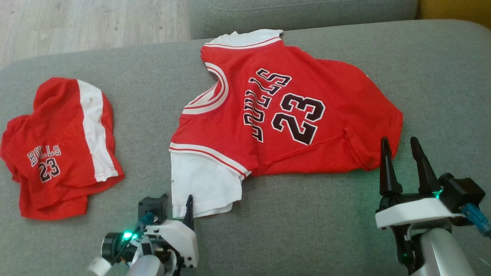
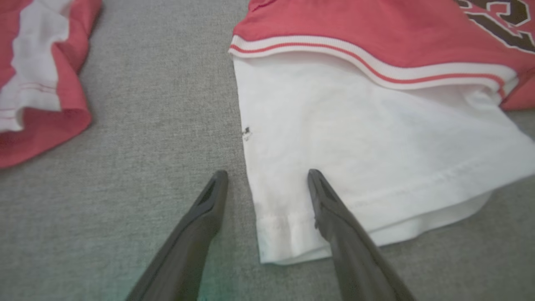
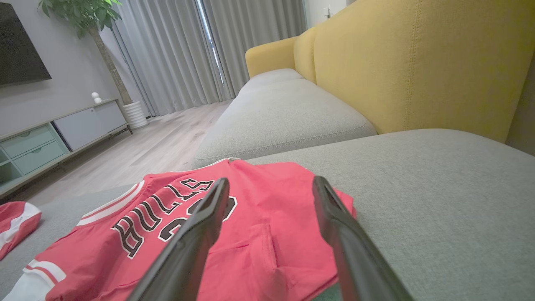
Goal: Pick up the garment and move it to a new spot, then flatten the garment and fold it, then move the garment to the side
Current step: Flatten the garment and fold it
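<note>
1. The jersey, red with "BULLS 23" on it, lies spread on the grey sofa seat in the middle of the head view, collar toward 9 o'clock and hem toward 3 o'clock.
2. One white sleeve sticks out at 7 o'clock of it, the other at 12 o'clock. The hem corner at 4 o'clock is folded over.
3. The left fingers stand wide and hold nothing. One is over the sleeve's near corner, the other over bare seat just beside the sleeve's edge. I cannot tell whether they touch the cloth.
4. The right fingers also stand wide and empty, at 4 o'clock of the jersey, tips at the folded hem corner.
5. Red shorts lie bunched at 9 o'clock, apart from the jersey.
6. A yellow backrest rises behind the seat in the right wrist view.
</note>
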Controlling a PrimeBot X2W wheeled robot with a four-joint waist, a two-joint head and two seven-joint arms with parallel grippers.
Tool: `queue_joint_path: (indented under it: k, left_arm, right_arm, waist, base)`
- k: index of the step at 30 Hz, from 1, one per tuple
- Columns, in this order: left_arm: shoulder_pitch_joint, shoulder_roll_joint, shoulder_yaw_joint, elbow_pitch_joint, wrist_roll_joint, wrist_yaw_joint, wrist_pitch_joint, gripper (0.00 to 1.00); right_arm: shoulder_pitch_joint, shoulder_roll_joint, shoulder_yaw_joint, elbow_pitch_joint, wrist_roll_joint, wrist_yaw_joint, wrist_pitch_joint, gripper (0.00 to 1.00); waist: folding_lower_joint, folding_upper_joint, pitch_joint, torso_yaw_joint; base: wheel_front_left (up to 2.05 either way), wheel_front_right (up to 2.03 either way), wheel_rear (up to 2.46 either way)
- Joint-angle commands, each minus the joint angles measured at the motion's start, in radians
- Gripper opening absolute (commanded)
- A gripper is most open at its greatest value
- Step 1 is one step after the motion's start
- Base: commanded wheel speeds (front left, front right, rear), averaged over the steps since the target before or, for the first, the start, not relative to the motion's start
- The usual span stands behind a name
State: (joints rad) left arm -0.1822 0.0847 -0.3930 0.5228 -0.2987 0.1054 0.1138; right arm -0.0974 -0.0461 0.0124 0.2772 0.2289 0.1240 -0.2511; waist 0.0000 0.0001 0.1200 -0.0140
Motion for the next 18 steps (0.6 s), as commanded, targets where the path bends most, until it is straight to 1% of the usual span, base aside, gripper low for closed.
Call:
queue_joint_path:
  k: [1, 2, 3, 5, 7, 8, 11, 13, 16, 18]
  left_arm:
    - [0.013, 0.013, 0.009, -0.001, 0.003, -0.002, 0.023, 0.59]
    - [0.016, 0.014, 0.003, -0.008, 0.003, -0.007, 0.031, 0.12]
    - [0.019, 0.015, -0.001, -0.015, 0.002, -0.011, 0.036, 0.0]
    - [0.022, 0.014, -0.002, -0.038, -0.002, -0.011, 0.03, 0.0]
    - [0.02, 0.011, 0.008, -0.067, -0.009, -0.003, 0.0, 0.0]
    - [0.012, 0.008, 0.028, -0.099, -0.017, 0.009, -0.055, 0.0]
    - [0.0, 0.004, 0.063, -0.138, -0.031, 0.026, -0.145, 0.0]
    - [-0.006, 0.0, 0.079, -0.156, -0.044, 0.027, -0.192, 0.0]
    - [-0.013, -0.003, 0.086, -0.169, -0.054, 0.021, -0.234, 0.0]
    - [-0.016, -0.004, 0.083, -0.171, -0.057, 0.017, -0.243, 0.0]
  right_arm:
    - [-0.047, -0.004, 0.024, -0.024, 0.009, 0.007, -0.011, 1.0]
    - [-0.047, -0.004, 0.025, -0.022, 0.01, 0.007, -0.011, 1.0]
    - [-0.047, -0.004, 0.024, -0.021, 0.011, 0.007, -0.011, 1.0]
    - [-0.047, -0.004, 0.026, -0.018, 0.014, 0.007, -0.011, 1.0]
    - [-0.049, -0.004, 0.032, -0.006, 0.009, 0.007, -0.011, 1.0]
    - [-0.056, -0.004, 0.036, 0.017, -0.002, 0.007, -0.011, 1.0]
    - [-0.083, -0.004, 0.033, 0.069, -0.021, 0.007, 0.007, 1.0]
    - [-0.113, -0.004, 0.018, 0.103, -0.028, 0.007, 0.018, 1.0]
    - [-0.162, -0.004, -0.005, 0.173, -0.079, 0.007, 0.071, 1.0]
    - [-0.196, -0.004, -0.02, 0.223, -0.122, 0.007, 0.13, 1.0]
  waist:
    - [0.0, -0.0001, -0.002, 0.001]
    - [0.0, -0.0001, -0.003, 0.001]
    - [0.0, -0.0001, -0.004, 0.002]
    - [0.0, -0.0001, -0.006, 0.004]
    - [0.0, -0.0001, -0.007, 0.01]
    - [0.0, -0.0001, -0.007, 0.02]
    - [0.0, -0.0001, -0.006, 0.035]
    - [0.0, -0.0001, -0.005, 0.048]
    - [0.0, -0.0001, 0.0, 0.065]
    - [0.0, -0.0001, 0.005, 0.074]
  base:
    - [0.0, 0.0, 0.0]
    - [0.0, 0.0, 0.0]
    - [0.0, 0.0, 0.0]
    - [0.0, 0.0, 0.0]
    - [0.0, 0.0, 0.0]
    - [0.0, 0.0, 0.0]
    - [0.0, 0.0, 0.0]
    - [0.0, 0.0, 0.0]
    - [0.0, 0.0, 0.0]
    - [0.0, 0.0, 0.0]
